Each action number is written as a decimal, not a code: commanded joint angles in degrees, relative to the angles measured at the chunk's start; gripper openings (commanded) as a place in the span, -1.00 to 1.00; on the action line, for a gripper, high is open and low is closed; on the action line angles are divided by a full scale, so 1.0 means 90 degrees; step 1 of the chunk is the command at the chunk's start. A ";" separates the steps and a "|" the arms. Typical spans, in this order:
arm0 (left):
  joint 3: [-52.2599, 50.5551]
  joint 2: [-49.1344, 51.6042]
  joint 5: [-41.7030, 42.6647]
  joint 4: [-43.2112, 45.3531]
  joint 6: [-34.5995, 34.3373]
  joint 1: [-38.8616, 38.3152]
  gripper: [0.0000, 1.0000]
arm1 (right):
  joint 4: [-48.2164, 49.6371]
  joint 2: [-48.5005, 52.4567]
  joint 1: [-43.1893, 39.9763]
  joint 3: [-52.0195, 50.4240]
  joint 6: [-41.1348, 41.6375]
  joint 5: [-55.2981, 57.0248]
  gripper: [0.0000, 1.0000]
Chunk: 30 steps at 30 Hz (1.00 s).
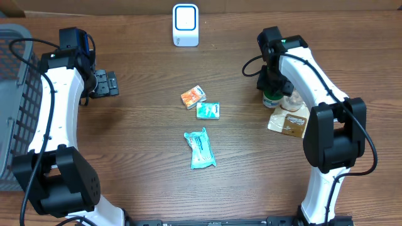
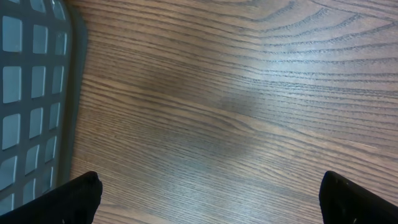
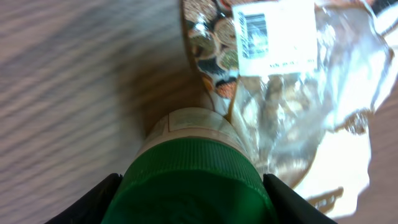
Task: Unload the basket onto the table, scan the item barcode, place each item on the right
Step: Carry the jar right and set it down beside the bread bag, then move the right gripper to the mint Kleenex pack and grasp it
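Green-capped bottle (image 3: 193,165) is pinched upright by the right gripper (image 3: 194,198), with the scanner (image 1: 186,25) well apart across the table; left gripper (image 2: 211,198) is spread, empty.

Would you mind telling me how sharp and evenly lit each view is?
Overhead: sharp, evenly lit. Left wrist: table grain crisp, a faint shadow mid-frame. Right wrist: the green-capped bottle is soft, too near the lens, and the clear bag glares white.
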 commanded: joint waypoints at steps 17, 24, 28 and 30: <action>0.0039 0.0019 -0.0017 -0.0002 -0.0022 0.0022 1.00 | -0.0381 0.0019 -0.0342 -0.0211 -0.0678 -0.1292 0.11; 0.0039 0.0019 -0.0017 0.0010 -0.0022 0.0022 0.99 | -0.1292 0.0012 -0.0342 0.0998 -0.0835 -0.1297 0.53; 0.0039 0.0019 -0.0017 0.0010 -0.0022 0.0022 0.99 | -0.1882 0.0012 -0.0299 0.2174 -0.0974 -0.1496 0.53; 0.0039 0.0019 -0.0017 0.0012 -0.0022 0.0022 0.99 | -0.1953 0.0012 -0.0238 0.2472 -0.1180 -0.2220 0.52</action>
